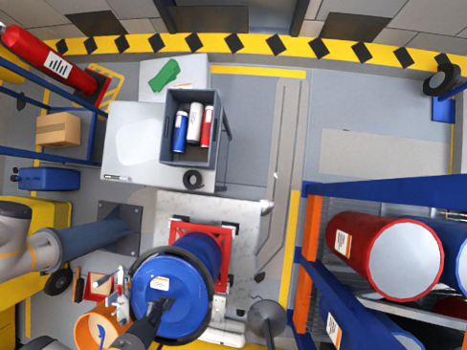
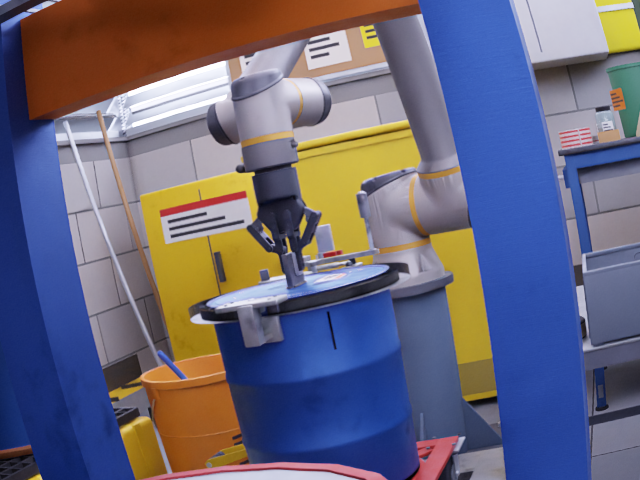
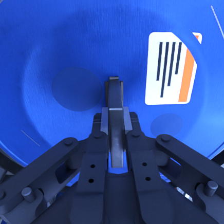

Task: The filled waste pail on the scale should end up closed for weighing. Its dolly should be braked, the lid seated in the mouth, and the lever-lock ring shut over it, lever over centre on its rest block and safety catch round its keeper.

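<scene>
On the scale plate the blue waste pail (image 2: pixel 320 372) stands on its red dolly (image 1: pixel 201 239), with the blue lid (image 2: pixel 305 284) lying in its mouth inside the dark lock ring (image 2: pixel 294 305). The lid's grey upright handle (image 3: pixel 115 120) is held by my closed gripper (image 2: pixel 290 258), which comes straight down onto the lid's middle. A white and orange label (image 3: pixel 170 69) sits on the lid beside the handle. The ring's grey lever (image 2: pixel 338 258) sticks out at the pail's far rim, and a grey bracket (image 2: pixel 256 323) hangs at the near rim. The dolly's brake is hidden.
Behind the pail stand my arm's grey pedestal (image 2: pixel 429 351) and a yellow cabinet (image 2: pixel 207 248). An orange bucket (image 2: pixel 191 408) sits close at the pail's left. Blue rack posts (image 2: pixel 501 232) frame the scene, and a grey table with a bin of cans (image 1: pixel 191 126) lies beyond the scale.
</scene>
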